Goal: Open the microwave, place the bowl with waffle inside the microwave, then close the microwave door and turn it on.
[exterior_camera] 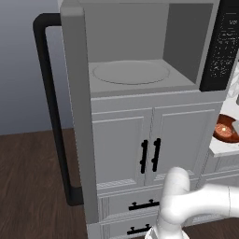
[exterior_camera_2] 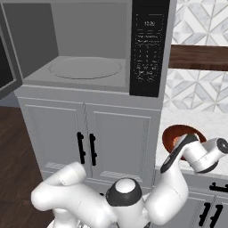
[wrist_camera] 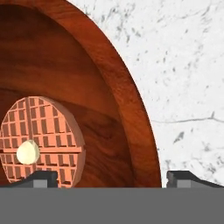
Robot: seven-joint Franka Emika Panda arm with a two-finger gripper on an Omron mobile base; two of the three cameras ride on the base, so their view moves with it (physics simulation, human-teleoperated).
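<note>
- End effector (wrist_camera: 111, 177), fingers spread apart, straddles the rim of one glossy reddish-brown round bowl (wrist_camera: 87, 87), gripping nothing.
- One round golden waffle (wrist_camera: 41, 142) with a pale dollop lies inside the bowl, beside one fingertip.
- One white marble tabletop (wrist_camera: 183, 78) lies beneath.
- One grey microwave (exterior_camera_2: 89, 53) stands apart, its dark-windowed door (exterior_camera: 74, 107) swung open.

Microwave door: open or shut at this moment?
Open. The microwave door is swung wide, edge-on to the camera, baring the cavity and its turntable plate; nothing sits on the plate.
</note>
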